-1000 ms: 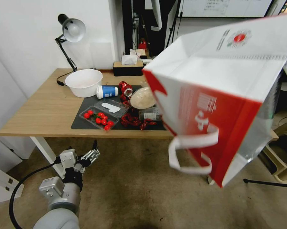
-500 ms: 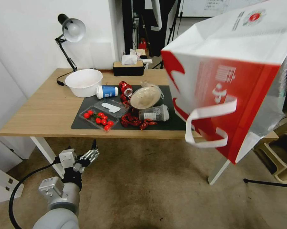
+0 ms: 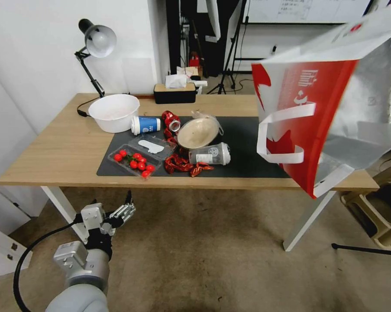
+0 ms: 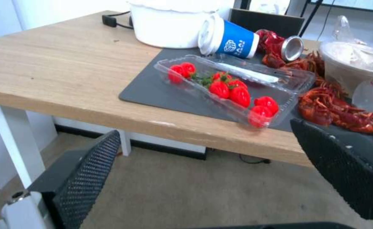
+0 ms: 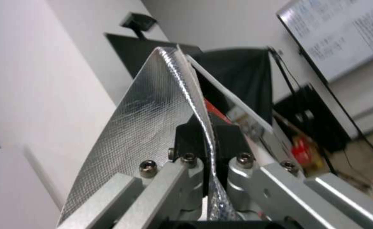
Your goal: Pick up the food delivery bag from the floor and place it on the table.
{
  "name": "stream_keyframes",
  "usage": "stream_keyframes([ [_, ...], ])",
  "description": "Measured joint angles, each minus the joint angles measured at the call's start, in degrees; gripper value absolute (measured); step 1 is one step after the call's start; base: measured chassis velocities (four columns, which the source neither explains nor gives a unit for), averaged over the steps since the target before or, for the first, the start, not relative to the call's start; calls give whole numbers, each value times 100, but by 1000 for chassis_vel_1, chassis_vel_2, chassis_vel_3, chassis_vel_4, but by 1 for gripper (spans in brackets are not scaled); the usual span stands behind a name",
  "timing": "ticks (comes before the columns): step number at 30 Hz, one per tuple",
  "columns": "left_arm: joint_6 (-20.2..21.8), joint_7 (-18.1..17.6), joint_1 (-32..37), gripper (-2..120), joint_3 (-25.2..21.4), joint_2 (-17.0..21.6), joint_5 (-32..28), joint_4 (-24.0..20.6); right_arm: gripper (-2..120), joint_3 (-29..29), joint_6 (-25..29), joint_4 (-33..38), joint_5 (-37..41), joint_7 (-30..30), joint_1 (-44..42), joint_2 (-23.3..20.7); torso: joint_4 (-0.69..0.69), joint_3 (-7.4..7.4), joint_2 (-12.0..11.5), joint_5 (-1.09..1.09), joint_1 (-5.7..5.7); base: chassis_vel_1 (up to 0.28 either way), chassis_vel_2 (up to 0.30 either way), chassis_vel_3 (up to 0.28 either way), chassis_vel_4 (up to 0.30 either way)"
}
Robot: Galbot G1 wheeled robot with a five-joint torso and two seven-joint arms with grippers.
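A long light-wood table (image 3: 61, 147) with a dark grey mat (image 3: 247, 143) stands on stained grey-brown carpet (image 3: 195, 255). The right gripper (image 5: 207, 140) pinches the food delivery bag's (image 3: 316, 125) foil edge, holding it tilted above the table's right end. The left gripper (image 3: 124, 211) hangs spread wide and empty below the table's front edge.

The left arm is a smooth grey cylinder ending in a silver-white wrist block, and a black cable loops beside that block. The left gripper (image 3: 127, 207) beyond the block has black fingers (image 4: 87, 178) faced with dimpled rubber mesh. The right gripper (image 5: 206, 140) has brushed aluminium links fastened with dark hex screws, and black pads.
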Motion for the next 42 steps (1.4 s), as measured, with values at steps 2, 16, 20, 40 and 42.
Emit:
stream_keyframes([
  [2,-2,0,2,100,-1,2,1,2,0,-92,-78,-61,93,193,82,-16,0,0,0,1,0,0,0,0,0],
  [16,-10,13,51,100,41,-37,112,3,0,-999,-359,-771,605,975,656,-42,0,-1,-1,0,0,0,0,0,0],
  [20,-10,13,53,100,23,-29,112,-6,0,-1049,-428,-860,558,1030,668,0,0,-1,-1,0,0,0,0,0,0],
  [40,-21,14,90,100,6,-36,121,-25,13,-1354,-497,-1019,480,1148,982,85,2,0,-1,1,0,0,0,0,0],
  [42,-22,14,89,100,3,-36,121,-25,22,-1390,-503,-1026,448,1167,1027,109,0,-1,-1,-1,0,0,0,0,0],
])
